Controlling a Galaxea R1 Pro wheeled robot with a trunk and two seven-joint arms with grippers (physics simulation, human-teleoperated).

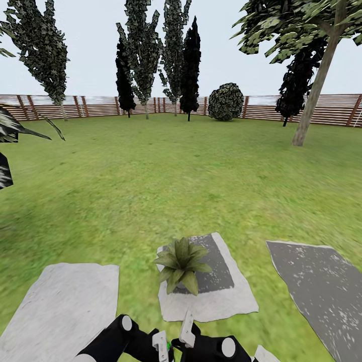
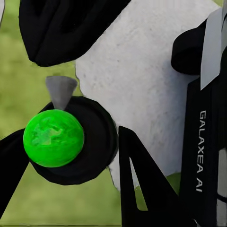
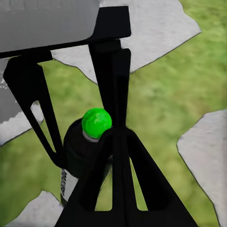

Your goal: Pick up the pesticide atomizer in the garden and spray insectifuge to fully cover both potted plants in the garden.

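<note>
Pincer fingers of the left arm [image 3: 101,156] stand to either side of the pesticide atomizer [image 3: 87,146], a dark bottle with a bright green cap on top; they look spread around its body. In the head view this left pincer [image 1: 187,329] sits at the near edge, middle of the scene, with a glimpse of green beside it. The right pincer is just to its right; its fingers appear shut together with nothing between them, and its own camera looks past them at the green cap [image 2: 53,138] and the dark bottle around it.

The atomizer reads as small, rigid and light, probably smooth-sided and so liable to twist if pinched near the top. A hold around the middle of the bottle, leaving the nozzle and trigger free, seems best.

One potted plant [image 1: 182,264], a low rosette of broad pointed leaves, stands just beyond the pincers on a pale stepping stone [image 1: 221,301]. More stones lie near left [image 1: 65,301] and near right [image 1: 322,286]. Lawn [image 1: 176,176] runs far to a slatted wooden fence [image 1: 100,106], with dark trees and a round bush [image 1: 225,102].
</note>
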